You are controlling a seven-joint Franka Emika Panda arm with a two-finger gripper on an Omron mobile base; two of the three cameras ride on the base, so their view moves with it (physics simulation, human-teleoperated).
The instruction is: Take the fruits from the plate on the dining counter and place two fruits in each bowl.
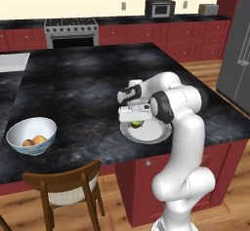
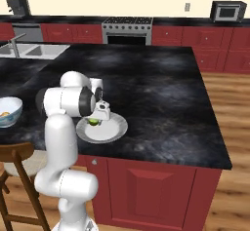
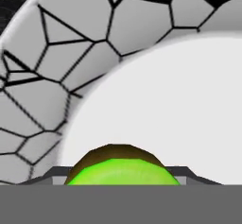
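Lime (image 3: 122, 167), green with a brown patch on its far side, sits between the pincer (image 1: 136, 124) tips right at the camera; whether the tips press it cannot be told. No long axis readable: it looks round. It lies on the plate (image 1: 155, 135), near the plate's left rim, close to the counter (image 1: 93, 88) front edge. Plate rim shows a crackle pattern of dark lines (image 3: 56, 76). Pincer points straight down over the plate. Left along the same edge, well apart, a bowl (image 1: 30, 135) holds an orange fruit (image 1: 39, 139) and a tan-brown fruit (image 1: 28, 143), touching. Wooden chair (image 1: 63, 186) stands below the bowl. Stove (image 1: 71, 31) and microwave (image 1: 159, 9) at the far wall.
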